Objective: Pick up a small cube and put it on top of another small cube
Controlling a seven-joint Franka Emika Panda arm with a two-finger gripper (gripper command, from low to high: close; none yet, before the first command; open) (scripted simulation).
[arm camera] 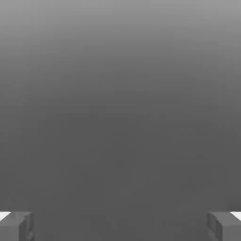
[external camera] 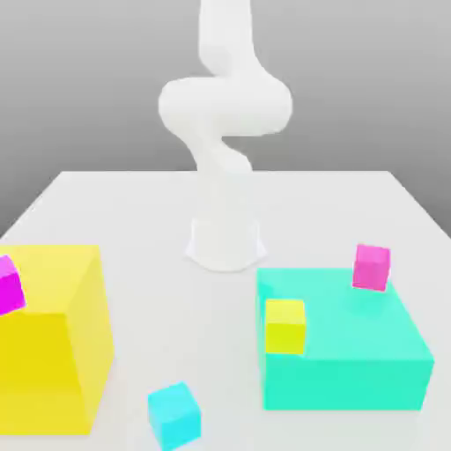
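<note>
Right now the hand (arm camera: pixel 120 226) is raised high, fingers (arm camera: pixel 16 225) spread wide apart and holding nothing, its camera looking out at blank grey. Far below it, the small cyan cube (external camera: pixel 174 415) sits on the table (external camera: pixel 123 203), well apart from the arm's base (external camera: pixel 225 242). Its target, the small magenta cube (external camera: pixel 371 267), rests atop the large teal block (external camera: pixel 352 370). A long reach down is likely needed first.

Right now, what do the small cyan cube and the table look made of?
Small cyan cube: flat, uniform color, no grain or gloss; looks like matte plastic, though the render leaves it open. Table: plain white, smooth, matte, with soft shadows; possibly laminate.
</note>
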